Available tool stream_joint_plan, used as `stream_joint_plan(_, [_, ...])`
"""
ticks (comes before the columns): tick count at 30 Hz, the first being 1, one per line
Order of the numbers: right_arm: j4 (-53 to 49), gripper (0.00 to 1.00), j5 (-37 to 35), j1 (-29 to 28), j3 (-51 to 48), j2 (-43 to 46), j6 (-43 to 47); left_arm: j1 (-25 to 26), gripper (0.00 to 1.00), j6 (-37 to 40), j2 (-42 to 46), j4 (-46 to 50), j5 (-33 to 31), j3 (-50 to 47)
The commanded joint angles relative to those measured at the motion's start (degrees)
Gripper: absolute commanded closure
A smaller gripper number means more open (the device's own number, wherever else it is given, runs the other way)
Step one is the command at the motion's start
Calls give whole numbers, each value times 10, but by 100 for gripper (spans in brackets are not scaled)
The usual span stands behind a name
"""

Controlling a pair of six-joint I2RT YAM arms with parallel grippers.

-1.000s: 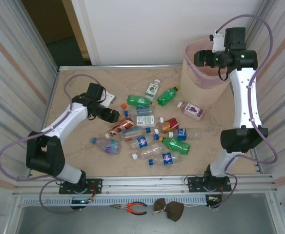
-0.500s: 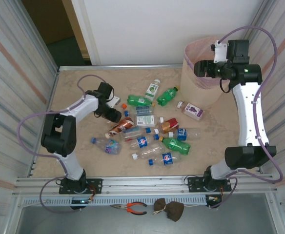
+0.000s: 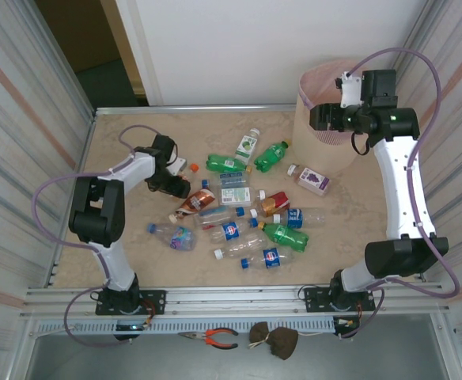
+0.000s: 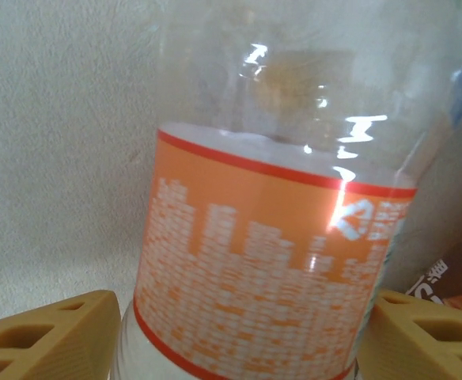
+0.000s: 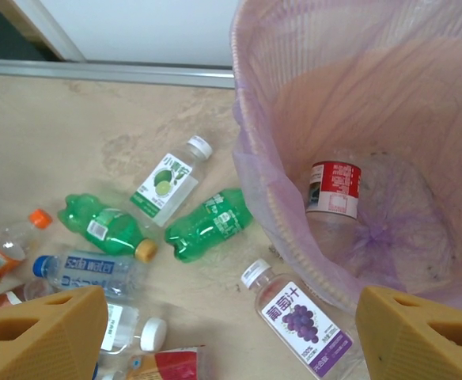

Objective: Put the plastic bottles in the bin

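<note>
Now: left gripper (image 3: 174, 187) mid-left of top view, fingers (image 4: 49, 336) flanking orange-label bottle (image 4: 270, 261) on table (image 3: 136, 142); gripped or not, cannot tell. Right gripper (image 3: 319, 117) upper right, jaws wide, empty, above bin (image 3: 314, 79). Red-label bottle (image 5: 334, 190) inside bin. Other bottles (image 3: 239, 214) scattered centre frame.

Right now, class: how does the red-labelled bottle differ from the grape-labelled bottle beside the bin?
The red-labelled bottle lies inside the bin, the grape-labelled bottle outside it on the table. The red-labelled bottle's label is red and white; the grape-labelled bottle's is white and purple. Both are small clear bottles.
</note>
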State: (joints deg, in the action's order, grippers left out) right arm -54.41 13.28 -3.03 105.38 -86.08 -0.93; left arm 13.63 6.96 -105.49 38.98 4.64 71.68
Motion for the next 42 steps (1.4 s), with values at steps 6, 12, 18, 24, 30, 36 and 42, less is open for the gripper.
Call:
stream_joint_plan(6, [4,19,-11,-11,-6,12,-5,-10,24,-19,-16,10,28,15])
stream_joint_plan(12, [9,19,-10,-17,-6,15,-6,-9,24,-20,-30,12,39,16])
stream_joint_plan(18, [10,19,-12,-22,-7,16,-6,-10,26,-19,-42,18,34,21])
stream_joint_plan(24, [13,19,-15,-26,-11,21,-6,-10,31,-19,-20,13,31,17])
stream_joint_plan(30, [18,19,-14,-36,-21,34,-11,-15,35,-20,28,8,34,15])
stream_joint_plan(36, [43,19,18,-49,-50,61,-33,-29,35,-26,111,-13,90,7])
stream_joint_plan(42, [144,19,82,-72,-133,121,-78,-32,36,-26,209,-64,195,-2])
